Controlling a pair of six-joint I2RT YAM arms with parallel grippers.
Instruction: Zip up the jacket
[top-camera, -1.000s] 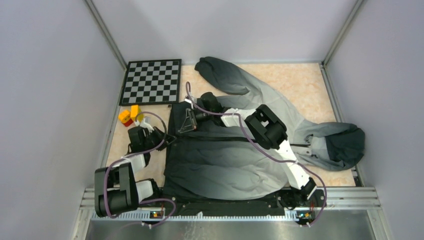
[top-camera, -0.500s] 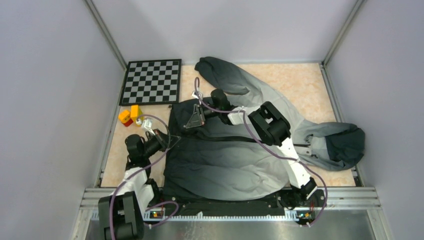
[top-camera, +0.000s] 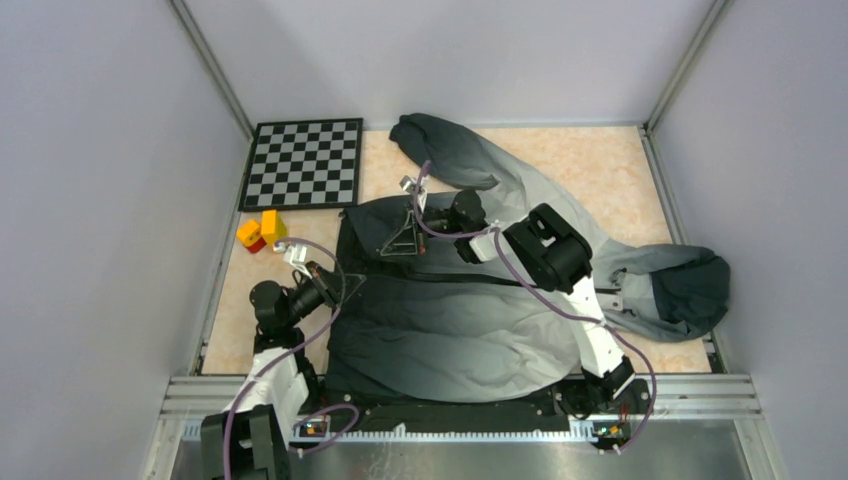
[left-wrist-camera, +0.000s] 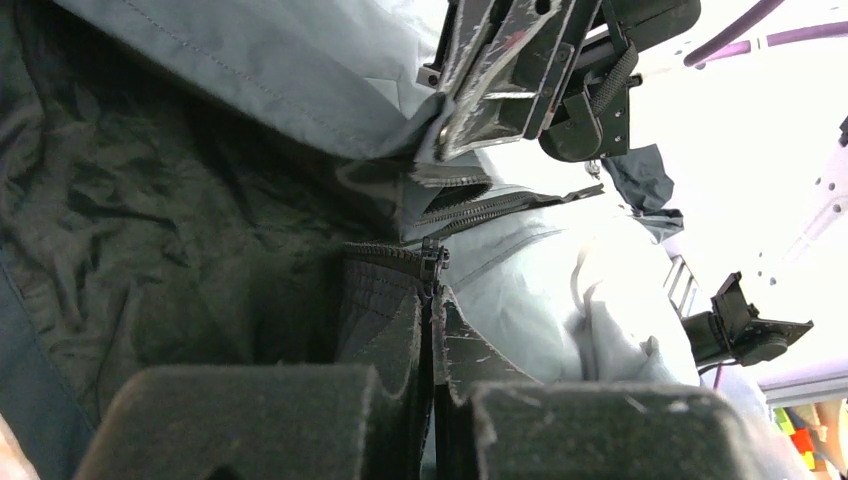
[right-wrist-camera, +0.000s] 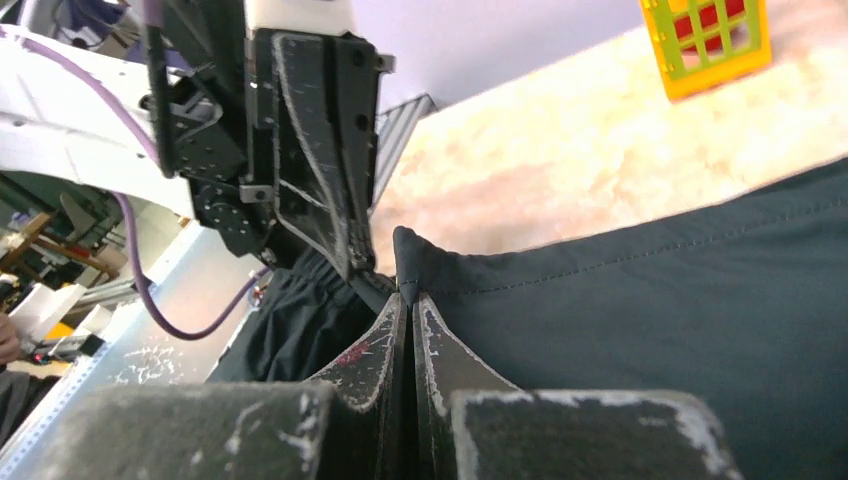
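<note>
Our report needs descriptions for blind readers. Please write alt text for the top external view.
A grey jacket lies spread out; the left gripper and the right gripper each pinch its dark end. A checkerboard and coloured blocks lie beside it.

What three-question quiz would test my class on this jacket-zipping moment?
1. True or false: the left gripper and the right gripper are each shut on the jacket.
2. Which thing lies at the far left corner of the table? A. a checkerboard B. a mug C. scissors
3. Fill in: the jacket's dark hood lies toward the robot's ___ side.
Key: 1 true; 2 A; 3 right.
</note>
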